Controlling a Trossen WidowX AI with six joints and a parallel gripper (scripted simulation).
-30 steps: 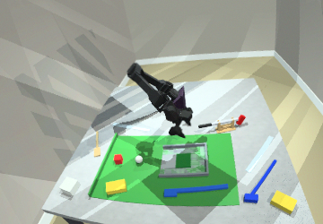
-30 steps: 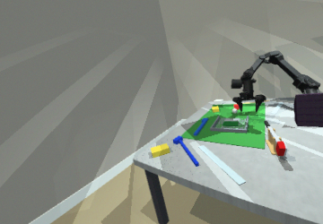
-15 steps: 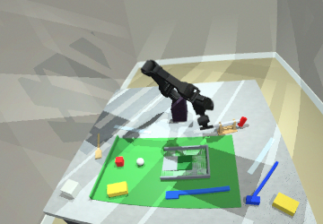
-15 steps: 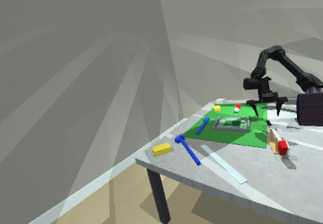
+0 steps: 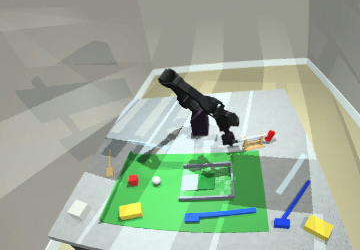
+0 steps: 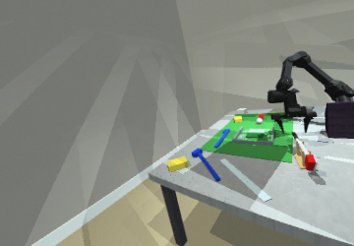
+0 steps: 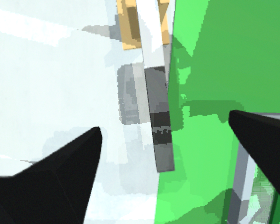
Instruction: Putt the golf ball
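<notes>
The red putter's red head (image 5: 270,136) (image 6: 310,162) is at the end of a white shaft (image 7: 151,30) that lies across a small wooden rack (image 5: 253,145) (image 7: 130,25). Its dark grip (image 7: 159,95) points toward the arm. My gripper (image 5: 228,144) (image 6: 294,131) (image 7: 165,124) is open and empty, pointing down above the grip; in the wrist view the grip end shows between the fingertips. The white golf ball (image 5: 156,180) (image 6: 259,120) sits on the green mat (image 5: 165,162). The raised green (image 5: 206,181), with grey rails (image 5: 205,198) on its sides, is right of the ball.
A red cube (image 5: 133,180) and a yellow block (image 5: 130,211) are on the mat near the ball. A blue bar (image 5: 225,213) lies in front of the rails. A blue mallet (image 5: 296,203) and another yellow block (image 5: 318,227) are at the right. A white cube (image 5: 79,209) is at the left.
</notes>
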